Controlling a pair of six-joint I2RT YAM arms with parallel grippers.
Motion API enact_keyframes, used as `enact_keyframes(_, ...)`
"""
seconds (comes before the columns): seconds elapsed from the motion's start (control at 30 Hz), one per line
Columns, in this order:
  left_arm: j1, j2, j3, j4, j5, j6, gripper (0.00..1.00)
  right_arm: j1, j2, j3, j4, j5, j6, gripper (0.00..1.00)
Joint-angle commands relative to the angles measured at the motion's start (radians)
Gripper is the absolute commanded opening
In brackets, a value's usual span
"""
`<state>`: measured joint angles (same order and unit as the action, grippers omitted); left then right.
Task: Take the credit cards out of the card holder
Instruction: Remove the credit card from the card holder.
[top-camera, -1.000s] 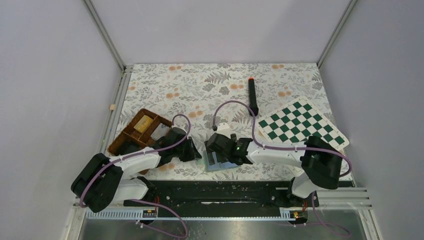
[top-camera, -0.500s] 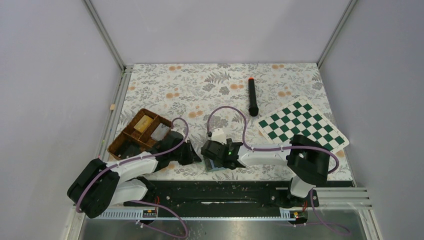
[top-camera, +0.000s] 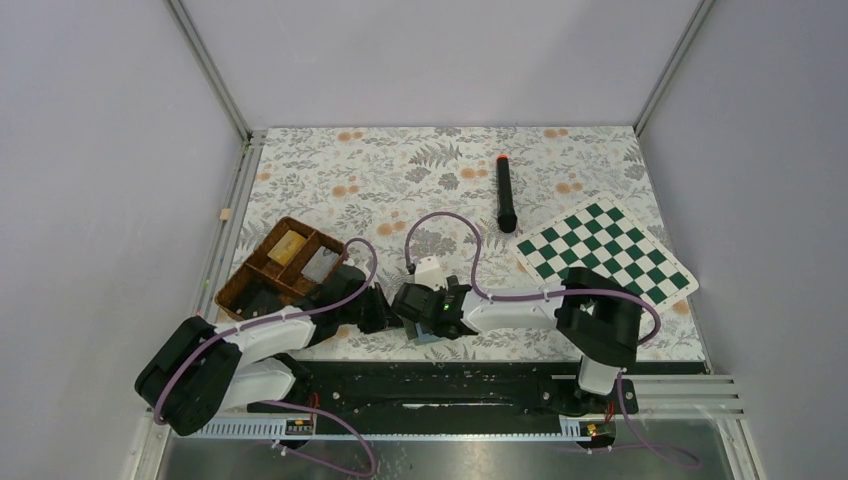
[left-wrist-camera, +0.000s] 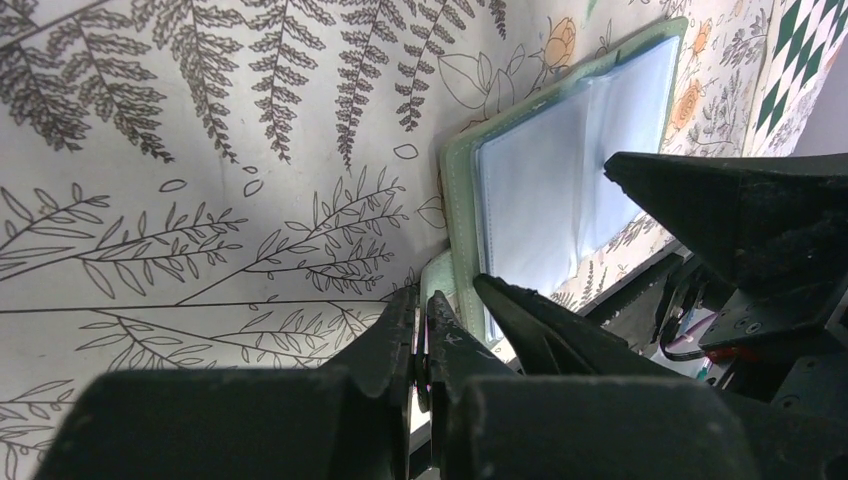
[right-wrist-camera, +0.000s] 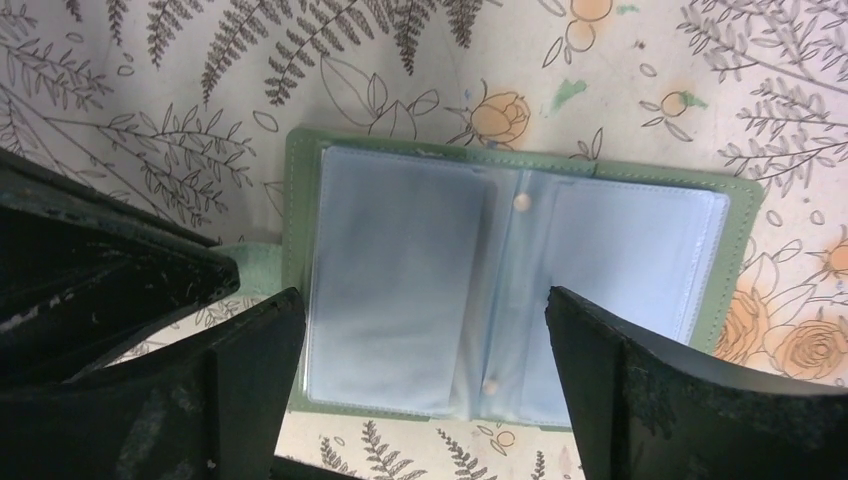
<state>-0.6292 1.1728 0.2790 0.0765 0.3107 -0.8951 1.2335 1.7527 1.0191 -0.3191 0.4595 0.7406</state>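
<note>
The sage-green card holder (right-wrist-camera: 520, 290) lies open on the fern-print mat, its pale blue plastic sleeves facing up. From above only its near corner (top-camera: 436, 338) shows under the arms. My right gripper (right-wrist-camera: 425, 300) hangs open just over it, one finger at the left edge, the other over the right panel. My left gripper (left-wrist-camera: 424, 310) is shut on the holder's green tab (left-wrist-camera: 440, 268) at the left edge. A grey credit card (top-camera: 320, 263) lies in the wicker tray. I cannot tell whether a card sits inside the sleeves.
The brown divided wicker tray (top-camera: 240, 285) stands at the left with a yellowish-tan block (top-camera: 290, 244) in it. A green-and-white chessboard (top-camera: 605, 252) lies at the right. A black marker with an orange tip (top-camera: 505, 195) lies behind the arms.
My right gripper has come down over the card holder, still open. My left gripper has closed its jaws on the green tab.
</note>
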Motion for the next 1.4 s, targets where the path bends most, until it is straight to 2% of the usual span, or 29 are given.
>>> enact_keyframes(0.0,-0.003,-0.021,-0.019,-0.067,-0.014,0.015,0.00,0.009,0.031,0.064,-0.072,0.102,-0.009,0.96)
enact_keyframes(0.17,-0.003,-0.046,-0.027,-0.075,-0.038,0.017,0.00,0.010,0.042,0.076,-0.106,0.129,-0.029,0.94)
enact_keyframes(0.4,-0.003,-0.017,-0.019,-0.067,-0.027,0.015,0.00,0.011,0.026,0.061,-0.110,0.148,-0.039,0.86)
enact_keyframes(0.67,-0.002,-0.011,-0.021,-0.075,-0.049,0.012,0.00,0.011,-0.097,0.003,-0.131,0.227,-0.061,0.84)
enact_keyframes(0.93,-0.002,-0.025,-0.014,-0.149,-0.095,0.025,0.00,0.007,-0.189,-0.067,-0.111,0.271,-0.063,0.84)
enact_keyframes(1.37,-0.002,-0.041,0.015,-0.211,-0.140,0.039,0.00,-0.089,-0.420,-0.281,0.024,0.185,-0.080,0.84)
